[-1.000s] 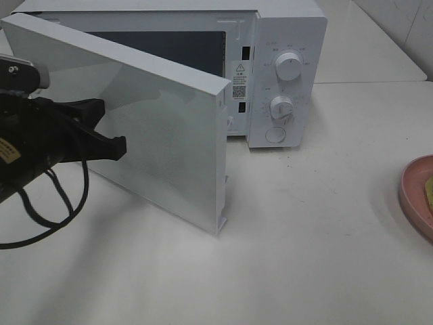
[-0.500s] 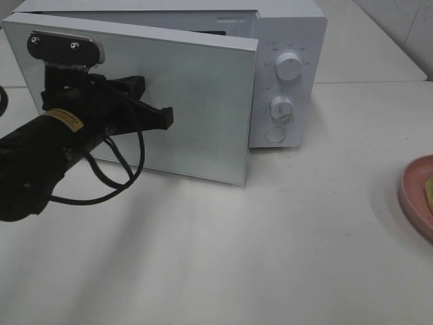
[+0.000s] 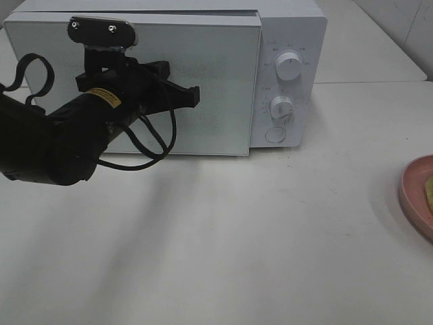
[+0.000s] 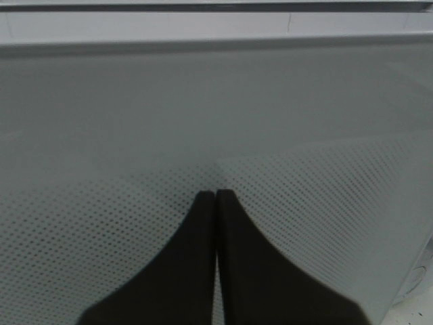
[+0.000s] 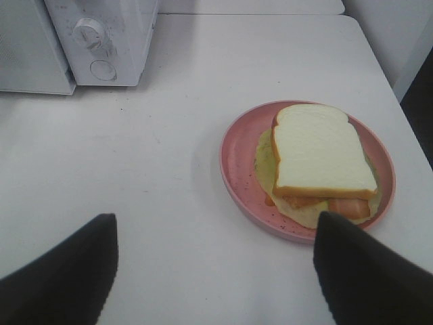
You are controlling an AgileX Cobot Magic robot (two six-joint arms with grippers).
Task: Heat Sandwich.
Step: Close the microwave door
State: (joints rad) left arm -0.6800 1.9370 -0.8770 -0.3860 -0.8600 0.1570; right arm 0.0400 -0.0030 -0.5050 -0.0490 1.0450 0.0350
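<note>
On one pink plate (image 5: 233, 169): one sandwich (image 5: 323, 156) (microwave (image 3: 284, 27) nearly shut).

A smooth, matte white bench (image 3: 284, 237) filled nearly the whole scene, spreading below and to the right of the left tool. Soft, even light fell on it, leaving a faint grey shadow beneath that tool. Far to the tool's upper right, beyond the bench's back edge, stood a pale tiled wall (image 3: 399, 20) with thin grout lines. A dark gap (image 5: 418, 88) showed past the bench's edge.
</note>
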